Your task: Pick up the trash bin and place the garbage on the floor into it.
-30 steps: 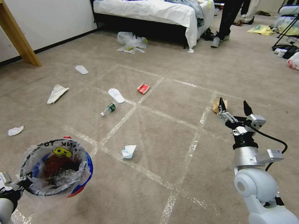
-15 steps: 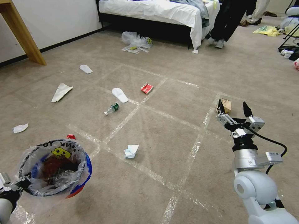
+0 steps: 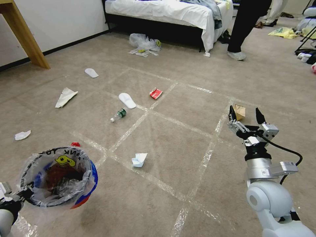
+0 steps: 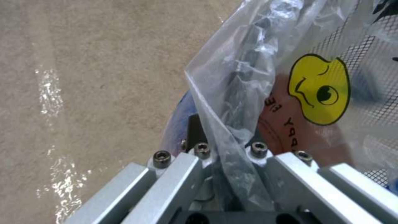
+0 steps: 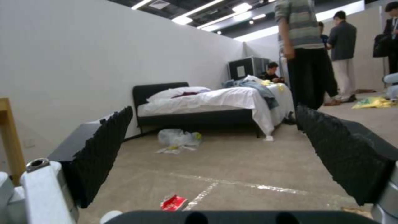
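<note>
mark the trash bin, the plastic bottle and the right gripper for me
trash bin [image 3: 88, 194]: head view, red and blue outer wall.
plastic bottle [image 3: 119, 115]: head view, green label at mid-body.
right gripper [image 3: 246, 115]: head view, midway between its open fingertips.

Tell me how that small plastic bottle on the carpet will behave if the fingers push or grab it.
The plastic bottle lies on its side on the floor, so a push would probably roll it. It looks empty, so likely light. Its thin wall may dent under the fingers.

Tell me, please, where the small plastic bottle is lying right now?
In the head view, the plastic bottle lies on the carpet, left of centre, just below the white slipper.
</note>
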`<state>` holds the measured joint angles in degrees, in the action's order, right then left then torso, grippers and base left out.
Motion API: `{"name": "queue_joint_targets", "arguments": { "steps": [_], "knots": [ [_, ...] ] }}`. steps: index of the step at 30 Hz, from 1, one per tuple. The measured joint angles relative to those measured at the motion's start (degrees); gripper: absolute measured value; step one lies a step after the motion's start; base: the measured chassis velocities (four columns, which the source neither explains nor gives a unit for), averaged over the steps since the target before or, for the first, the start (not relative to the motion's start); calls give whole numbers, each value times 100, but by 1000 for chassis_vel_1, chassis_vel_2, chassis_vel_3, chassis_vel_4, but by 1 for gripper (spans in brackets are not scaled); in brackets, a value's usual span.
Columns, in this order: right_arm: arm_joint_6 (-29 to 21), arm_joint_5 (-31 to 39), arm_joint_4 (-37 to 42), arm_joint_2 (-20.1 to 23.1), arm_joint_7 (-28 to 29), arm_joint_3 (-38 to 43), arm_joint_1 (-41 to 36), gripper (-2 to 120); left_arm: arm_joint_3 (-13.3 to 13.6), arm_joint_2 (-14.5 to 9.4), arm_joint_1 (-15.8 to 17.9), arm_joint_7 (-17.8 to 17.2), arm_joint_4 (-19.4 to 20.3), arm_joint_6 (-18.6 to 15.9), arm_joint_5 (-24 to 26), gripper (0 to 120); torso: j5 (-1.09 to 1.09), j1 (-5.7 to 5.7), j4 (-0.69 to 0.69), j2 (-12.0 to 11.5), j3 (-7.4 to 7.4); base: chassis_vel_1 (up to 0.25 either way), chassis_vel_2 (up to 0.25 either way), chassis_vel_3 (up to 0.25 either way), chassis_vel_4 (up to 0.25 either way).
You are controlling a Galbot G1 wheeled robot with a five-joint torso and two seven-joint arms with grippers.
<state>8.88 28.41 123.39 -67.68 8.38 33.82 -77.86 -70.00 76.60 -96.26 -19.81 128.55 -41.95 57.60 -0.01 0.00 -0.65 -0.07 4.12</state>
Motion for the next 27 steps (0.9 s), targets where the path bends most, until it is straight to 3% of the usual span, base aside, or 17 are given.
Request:
{"name": "queue_joint_targets", "arguments": {
  "steps": [27],
  "knots": [
    [47,-47,-46,-67,-44,-51,-50,100,40,42,24,1,-11,9,-80,1,0,0,0,0,0,0,0,0,0]
  ]
}}
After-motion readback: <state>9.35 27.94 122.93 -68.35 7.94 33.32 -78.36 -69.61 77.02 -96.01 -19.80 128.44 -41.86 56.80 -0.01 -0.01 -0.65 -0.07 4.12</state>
